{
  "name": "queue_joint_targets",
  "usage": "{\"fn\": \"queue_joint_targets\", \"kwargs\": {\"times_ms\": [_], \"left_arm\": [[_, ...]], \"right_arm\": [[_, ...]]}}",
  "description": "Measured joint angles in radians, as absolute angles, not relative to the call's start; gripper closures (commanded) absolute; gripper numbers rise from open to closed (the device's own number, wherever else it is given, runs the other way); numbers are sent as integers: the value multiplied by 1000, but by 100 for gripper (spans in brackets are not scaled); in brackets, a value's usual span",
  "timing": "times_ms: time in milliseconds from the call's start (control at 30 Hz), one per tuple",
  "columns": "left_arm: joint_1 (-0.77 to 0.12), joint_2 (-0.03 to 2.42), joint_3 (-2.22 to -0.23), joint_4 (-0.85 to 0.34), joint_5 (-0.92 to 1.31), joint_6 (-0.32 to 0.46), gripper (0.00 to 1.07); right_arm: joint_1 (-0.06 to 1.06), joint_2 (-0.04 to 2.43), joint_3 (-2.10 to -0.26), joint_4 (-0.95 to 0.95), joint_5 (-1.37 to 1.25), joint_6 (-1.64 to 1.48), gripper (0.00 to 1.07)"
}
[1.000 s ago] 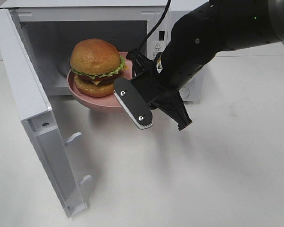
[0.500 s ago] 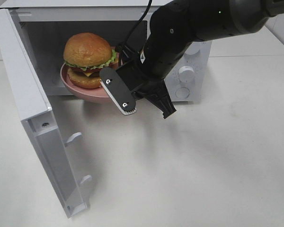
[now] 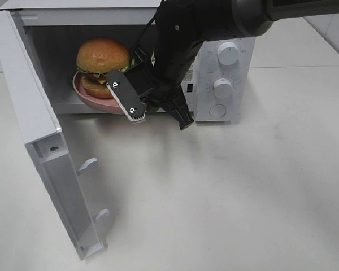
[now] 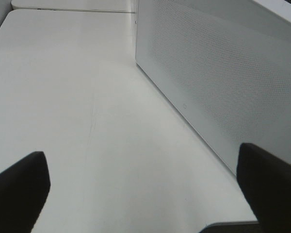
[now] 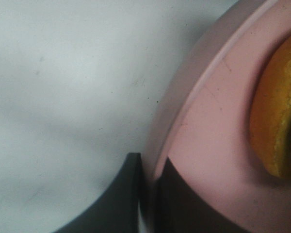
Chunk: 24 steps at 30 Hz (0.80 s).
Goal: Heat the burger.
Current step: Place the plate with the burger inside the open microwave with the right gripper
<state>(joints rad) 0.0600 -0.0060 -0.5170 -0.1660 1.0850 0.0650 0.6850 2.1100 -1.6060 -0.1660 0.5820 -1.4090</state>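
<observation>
Overhead cam gets the whole white table, the microwave in the upper left with its door swung wide, and the right arm stuck into it. The left wrist cam mostly catches the white table, with the microwave's dotted wall on the right, plus the left claw spread wide with nothing in it. The right wrist cam has the closeup: right claw pinched onto the pink plate rim. On it, inside the cavity, sits the burger, with a glossy bun and a lettuce frill.

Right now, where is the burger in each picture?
Exterior high: burger on the pink plate, inside the open microwave, upper left.
Left wrist: not in it; only the table and the microwave's outer wall.
Right wrist: burger edge, beyond the rim the jaws pinch.
Shared landmark: the pink plate.
</observation>
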Motion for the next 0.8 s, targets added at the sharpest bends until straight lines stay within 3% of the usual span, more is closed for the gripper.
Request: {"fn": "queue_joint_targets", "kwargs": {"times_ms": [800], "left_arm": [[60, -6, -517, -166, 1085, 65, 5]], "right_arm": [[683, 2347, -1994, -248, 677, -1272, 107]]}}
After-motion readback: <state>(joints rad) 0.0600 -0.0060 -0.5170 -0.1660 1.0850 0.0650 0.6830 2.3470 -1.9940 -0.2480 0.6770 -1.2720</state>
